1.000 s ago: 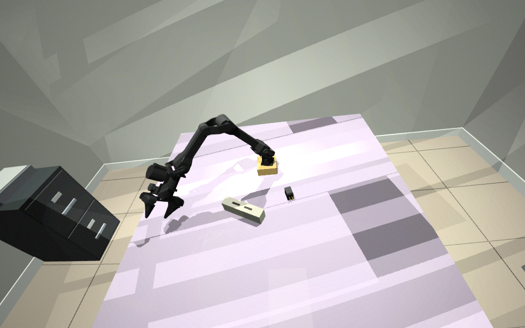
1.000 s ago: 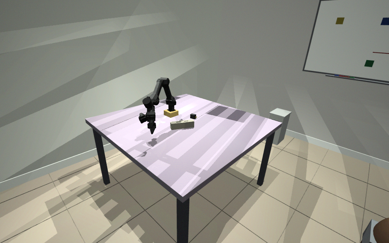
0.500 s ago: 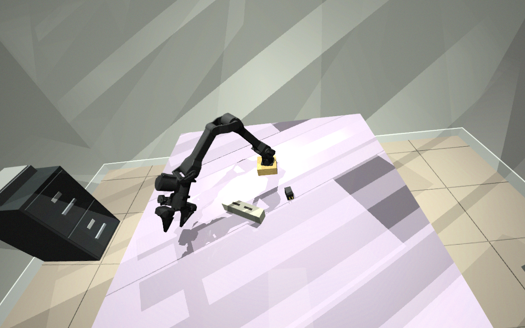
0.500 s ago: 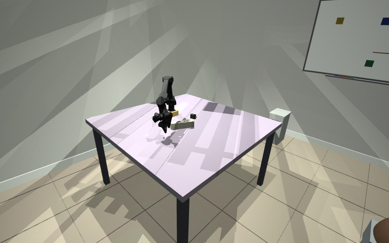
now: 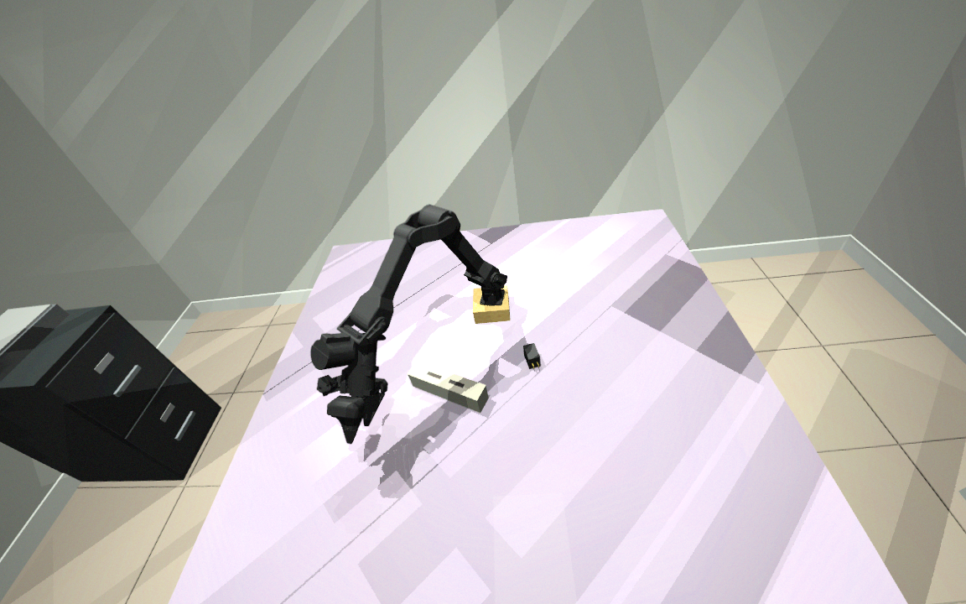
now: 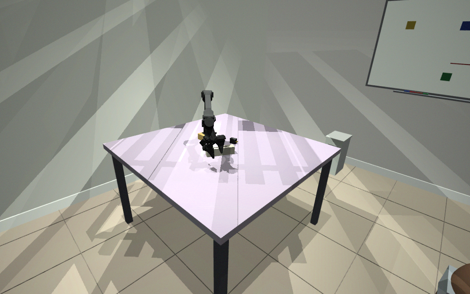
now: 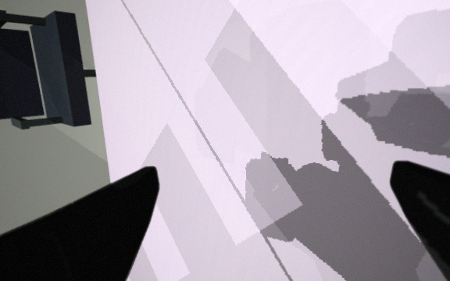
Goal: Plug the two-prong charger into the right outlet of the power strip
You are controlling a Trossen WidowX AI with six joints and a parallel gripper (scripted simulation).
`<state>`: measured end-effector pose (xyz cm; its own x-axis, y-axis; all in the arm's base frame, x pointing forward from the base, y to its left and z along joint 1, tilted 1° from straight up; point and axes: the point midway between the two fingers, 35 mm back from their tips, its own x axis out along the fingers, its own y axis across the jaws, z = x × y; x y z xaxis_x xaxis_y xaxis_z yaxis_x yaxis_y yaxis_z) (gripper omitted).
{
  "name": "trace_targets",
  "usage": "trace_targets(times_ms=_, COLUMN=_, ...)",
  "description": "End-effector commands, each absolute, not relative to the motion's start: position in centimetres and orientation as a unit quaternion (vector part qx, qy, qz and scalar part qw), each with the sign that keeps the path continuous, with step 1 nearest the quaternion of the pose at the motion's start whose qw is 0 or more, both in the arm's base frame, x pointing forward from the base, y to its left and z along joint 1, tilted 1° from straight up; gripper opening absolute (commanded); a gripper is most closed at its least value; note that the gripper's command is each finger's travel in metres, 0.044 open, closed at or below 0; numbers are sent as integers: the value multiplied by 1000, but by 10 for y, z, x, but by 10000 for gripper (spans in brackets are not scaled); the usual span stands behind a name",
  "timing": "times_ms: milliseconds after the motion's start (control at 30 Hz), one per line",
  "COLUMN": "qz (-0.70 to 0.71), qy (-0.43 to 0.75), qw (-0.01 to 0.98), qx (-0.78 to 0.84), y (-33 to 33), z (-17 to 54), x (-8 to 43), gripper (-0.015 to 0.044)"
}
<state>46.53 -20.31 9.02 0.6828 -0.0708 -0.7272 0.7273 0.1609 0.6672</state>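
Observation:
The black charger (image 5: 532, 352) (image 6: 233, 140) lies on the table, its prongs toward the front in the top view. The pale power strip (image 5: 474, 393) (image 6: 228, 150) lies to its front left there, with two dark outlet slots on top. The right outlet (image 5: 456, 383) is empty. My gripper (image 5: 359, 433) (image 6: 217, 155) (image 7: 269, 174) is open with nothing between its fingers. It hangs above the table, left of the strip in the top view, and covers part of the strip in the exterior view. The wrist view shows neither charger nor strip.
The arm stands on a yellow block (image 5: 490, 312) (image 6: 200, 136), behind the strip in the top view. A black cabinet (image 5: 89, 375) stands beyond the table's left edge there. A dark object (image 7: 62, 70) shows past the table edge in the wrist view. Shadows cross the table (image 5: 561, 496) (image 6: 200, 193).

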Motion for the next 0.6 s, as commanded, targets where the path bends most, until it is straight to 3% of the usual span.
trace_targets(times_ms=0, qz=-272, qy=304, qw=720, qx=561, y=-183, z=92, x=464, gripper=440)
trace_targets(times_ms=567, qz=-217, qy=411, qw=754, qx=464, y=-92, z=84, x=450, gripper=440)
